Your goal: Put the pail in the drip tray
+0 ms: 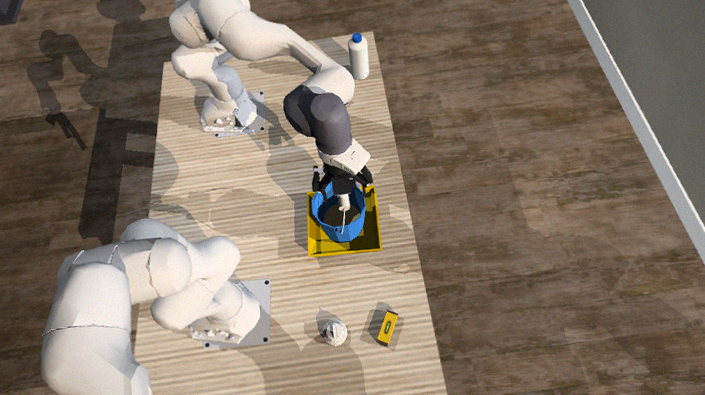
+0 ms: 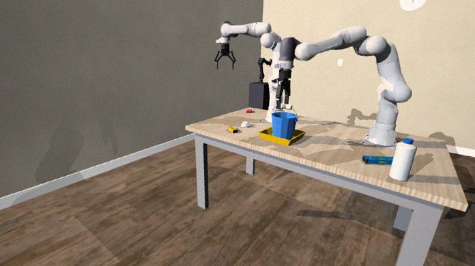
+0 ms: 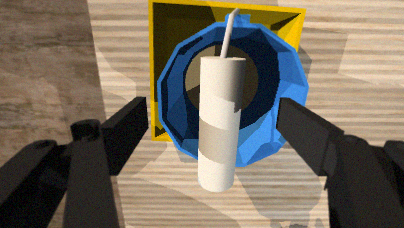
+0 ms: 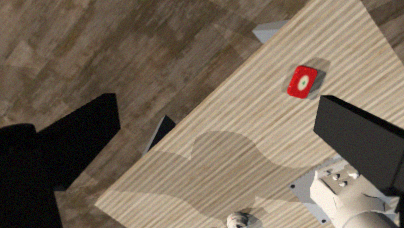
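The blue pail [image 1: 350, 233] [image 2: 283, 125] [image 3: 295, 85] stands upright in the yellow drip tray [image 1: 377, 216] [image 2: 275, 139] [image 3: 151, 65]. Its base is inside the tray's walls; any small gap beneath it is hidden. Its wire bail is up, with the white handle grip [image 1: 344, 201] [image 2: 286, 106] [image 3: 217, 145] above the rim. My left gripper [image 2: 281, 105] [image 3: 212, 112] is open, with one finger on each side of the handle grip and a wide gap to both. It does not hold the tray. My right gripper [image 2: 224, 69] [image 4: 216, 112] is open and empty, high above the table's far end.
A white bottle [image 1: 359, 60] [image 2: 403, 161] and a blue box [image 2: 377, 159] stand beyond the left arm's side of the tray. A small white object [image 1: 334, 333] [image 2: 245, 124] [image 4: 237, 220], a yellow box [image 1: 387, 327] [image 2: 232, 130] and a red box [image 2: 248, 111] [image 4: 302, 82] lie toward the other end.
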Controlling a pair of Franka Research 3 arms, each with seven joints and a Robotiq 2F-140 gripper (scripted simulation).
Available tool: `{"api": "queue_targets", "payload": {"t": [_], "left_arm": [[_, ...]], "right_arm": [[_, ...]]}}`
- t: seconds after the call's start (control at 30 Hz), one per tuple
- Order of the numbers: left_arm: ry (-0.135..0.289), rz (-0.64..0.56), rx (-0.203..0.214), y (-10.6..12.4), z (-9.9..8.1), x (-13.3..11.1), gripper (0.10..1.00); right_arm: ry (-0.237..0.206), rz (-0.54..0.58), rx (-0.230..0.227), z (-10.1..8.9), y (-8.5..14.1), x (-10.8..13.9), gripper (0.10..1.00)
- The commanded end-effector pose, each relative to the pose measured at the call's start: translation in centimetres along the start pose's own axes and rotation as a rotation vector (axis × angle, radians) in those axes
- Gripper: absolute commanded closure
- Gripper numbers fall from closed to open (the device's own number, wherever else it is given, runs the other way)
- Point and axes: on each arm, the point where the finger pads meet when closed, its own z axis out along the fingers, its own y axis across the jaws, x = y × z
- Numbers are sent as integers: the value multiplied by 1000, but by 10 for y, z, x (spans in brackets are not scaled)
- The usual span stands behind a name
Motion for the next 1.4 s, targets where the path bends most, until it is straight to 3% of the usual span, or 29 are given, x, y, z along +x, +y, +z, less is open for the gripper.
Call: {"api": "queue_targets", "payload": {"t": [0.0,0.93,1.37], "left_arm": [[5,-4,0,1,-1,2,98],[5,-4,0,1,-1,2,98],[5,-4,0,1,-13,2,98]], "right_arm": [[-5,6,-1,1,1,-1,98],[-5,6,-1,1,1,-1,98],[-5,6,-1,1,1,-1,98]]}}
